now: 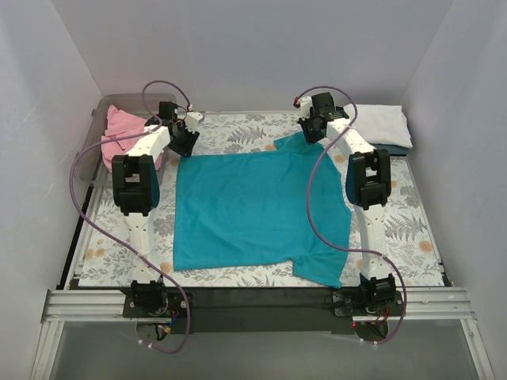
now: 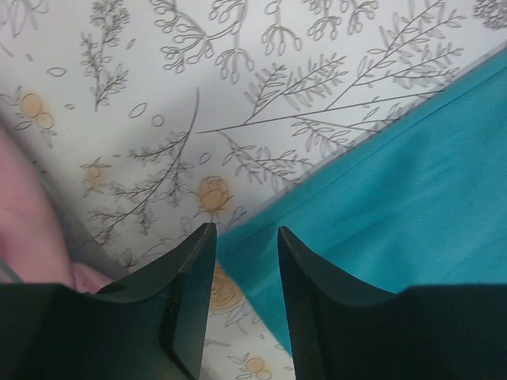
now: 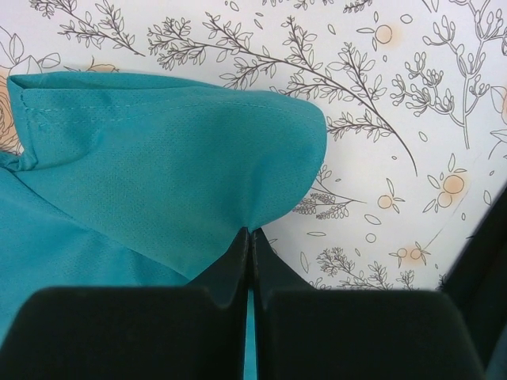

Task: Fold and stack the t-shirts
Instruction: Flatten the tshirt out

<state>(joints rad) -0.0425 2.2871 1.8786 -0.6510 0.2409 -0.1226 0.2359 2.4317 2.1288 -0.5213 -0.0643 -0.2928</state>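
The teal t-shirt (image 1: 253,210) lies spread flat in the middle of the floral table cloth (image 1: 238,131). My right gripper (image 1: 311,131) is shut on the shirt's far right corner, which it holds lifted and folded over; in the right wrist view the cloth (image 3: 174,150) bunches at the tips (image 3: 250,231). My left gripper (image 1: 185,142) is open over the shirt's far left corner; that corner (image 2: 372,198) lies between the fingers (image 2: 245,237). A pink t-shirt (image 1: 123,131) lies at the far left. A white t-shirt (image 1: 380,123) lies folded on a dark grey-blue one (image 1: 393,149) at the far right.
A clear plastic bin (image 1: 103,111) at the far left holds the pink shirt. White walls close in the table on three sides. The arms' bases sit on a metal rail (image 1: 253,305) at the near edge.
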